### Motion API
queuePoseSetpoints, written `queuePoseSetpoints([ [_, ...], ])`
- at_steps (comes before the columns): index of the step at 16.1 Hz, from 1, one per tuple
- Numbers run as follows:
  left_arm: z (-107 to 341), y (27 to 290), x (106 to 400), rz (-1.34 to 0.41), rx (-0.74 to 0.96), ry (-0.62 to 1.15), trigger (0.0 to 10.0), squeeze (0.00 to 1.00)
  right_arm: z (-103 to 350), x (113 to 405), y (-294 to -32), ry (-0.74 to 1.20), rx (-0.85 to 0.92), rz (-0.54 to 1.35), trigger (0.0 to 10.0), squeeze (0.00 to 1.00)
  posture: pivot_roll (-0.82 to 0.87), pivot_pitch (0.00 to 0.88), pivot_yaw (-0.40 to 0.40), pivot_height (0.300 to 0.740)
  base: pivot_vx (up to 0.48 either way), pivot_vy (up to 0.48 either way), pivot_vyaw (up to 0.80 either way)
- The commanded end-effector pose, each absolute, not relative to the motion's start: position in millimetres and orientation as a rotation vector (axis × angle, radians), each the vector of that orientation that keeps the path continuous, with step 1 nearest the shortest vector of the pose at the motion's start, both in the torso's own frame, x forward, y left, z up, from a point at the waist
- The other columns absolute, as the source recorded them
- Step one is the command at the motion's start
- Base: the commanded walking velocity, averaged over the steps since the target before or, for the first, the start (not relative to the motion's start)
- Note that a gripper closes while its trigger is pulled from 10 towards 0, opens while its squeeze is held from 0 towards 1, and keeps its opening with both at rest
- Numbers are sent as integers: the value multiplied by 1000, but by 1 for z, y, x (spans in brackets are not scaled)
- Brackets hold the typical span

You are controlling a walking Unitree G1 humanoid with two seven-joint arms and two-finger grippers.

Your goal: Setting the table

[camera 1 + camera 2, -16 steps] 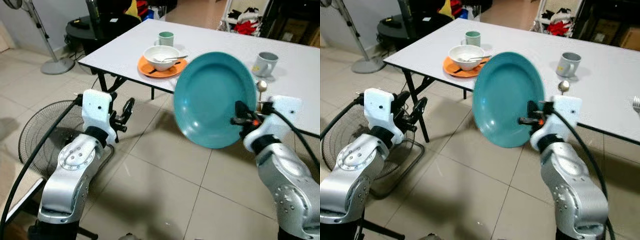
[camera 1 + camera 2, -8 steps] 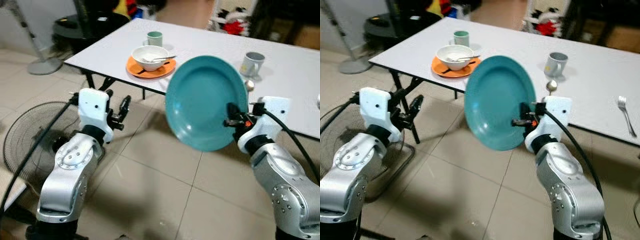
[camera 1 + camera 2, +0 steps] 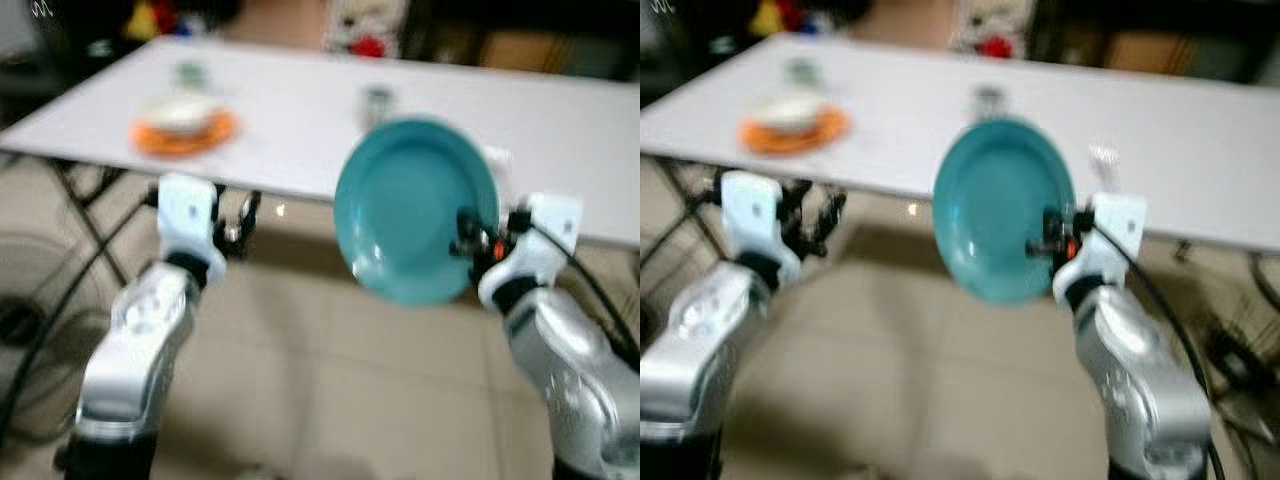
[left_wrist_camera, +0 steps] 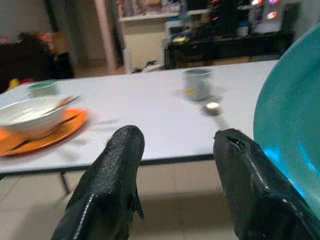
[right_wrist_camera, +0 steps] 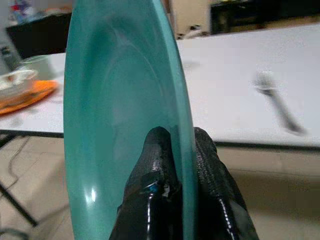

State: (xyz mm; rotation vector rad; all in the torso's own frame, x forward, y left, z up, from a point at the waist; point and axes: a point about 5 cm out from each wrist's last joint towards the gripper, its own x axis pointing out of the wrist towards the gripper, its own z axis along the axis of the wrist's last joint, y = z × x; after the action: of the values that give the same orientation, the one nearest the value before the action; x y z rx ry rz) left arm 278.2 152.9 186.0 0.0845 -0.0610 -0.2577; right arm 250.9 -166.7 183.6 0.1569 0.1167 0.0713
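A teal plate (image 3: 413,211) stands on edge in the air before the white table (image 3: 300,110), with my right gripper (image 5: 177,150) shut on its rim (image 5: 184,115). My left gripper (image 4: 175,150) is open and holds nothing, raised near the table's front edge (image 4: 150,161). On the table I see an orange plate (image 4: 47,131) carrying a white bowl (image 4: 27,111) with a spoon, a green cup (image 4: 42,88), a grey mug (image 4: 198,84) with a spoon (image 4: 212,106) beside it, and a fork (image 5: 277,102). The eye views are blurred.
The table's black legs (image 3: 85,205) stand at the left over the tiled floor (image 3: 300,360). Dark furniture and shelves (image 4: 225,35) line the far side of the room. A black fan stands on the floor at the right.
The whole scene has slid left and the table looks closer, so the camera has moved. The plate stays gripped in my right gripper; the left stays open.
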Motion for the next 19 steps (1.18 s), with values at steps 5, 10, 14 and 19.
queuePoseSetpoints([
  [5, 179, 151, 272, -276, 69, -40, 10000, 0, 184, 250, -167, 139, 211, 59, 10000, 0, 40, 0, 42, 740, 0, 96, 0],
  [10, 176, 145, 269, -277, 47, -49, 10000, 0, 178, 257, -176, 143, 226, 59, 10000, 0, 51, 0, 32, 740, 0, 0, 0],
  [14, 176, 143, 268, -311, 37, -55, 10000, 0, 176, 255, -179, 147, 316, 73, 10000, 0, 48, 0, 33, 740, 68, 0, 0],
  [19, 170, 141, 266, -323, 48, -40, 10000, 0, 181, 259, -179, 122, 320, 89, 10000, 0, 50, 0, 32, 740, 316, 0, -156],
])
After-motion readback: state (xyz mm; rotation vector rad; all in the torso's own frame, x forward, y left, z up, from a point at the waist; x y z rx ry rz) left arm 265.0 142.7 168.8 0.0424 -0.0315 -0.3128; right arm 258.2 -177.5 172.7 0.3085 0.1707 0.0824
